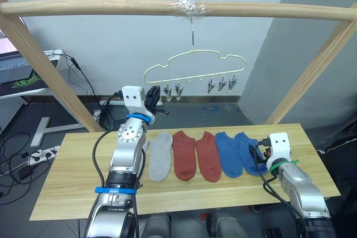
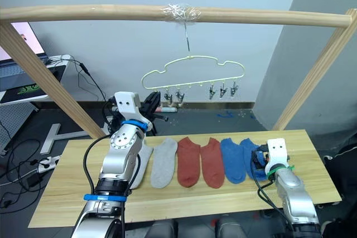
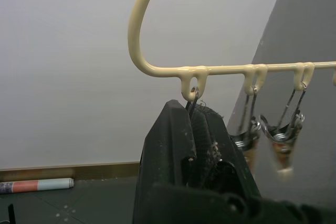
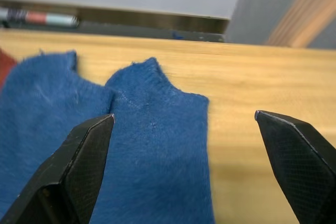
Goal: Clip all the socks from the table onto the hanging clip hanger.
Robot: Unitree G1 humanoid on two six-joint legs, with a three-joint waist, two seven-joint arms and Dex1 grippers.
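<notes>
The pale clip hanger [image 1: 192,62] hangs by its hook from the wooden rail [image 1: 100,8]. My left gripper [image 3: 193,109] is raised to the hanger's left end, shut on the leftmost clip, whose wire loop [image 3: 192,95] comes out between the fingertips. Other clips [image 3: 281,140] dangle beside it, holding nothing. On the table [image 1: 72,176] lie a grey sock [image 1: 160,156], a second grey sock [image 2: 143,157] partly behind my left arm, two red socks [image 1: 195,155] and two blue socks [image 1: 237,152]. My right gripper [image 4: 184,116] is open, low over the rightmost blue sock [image 4: 157,145].
Slanted wooden posts [image 1: 39,65] of the rail frame stand at both table ends. A desk with a laptop [image 1: 14,65] and floor cables [image 1: 22,160] are to the left. A grey partition [image 1: 312,37] rises behind on the right.
</notes>
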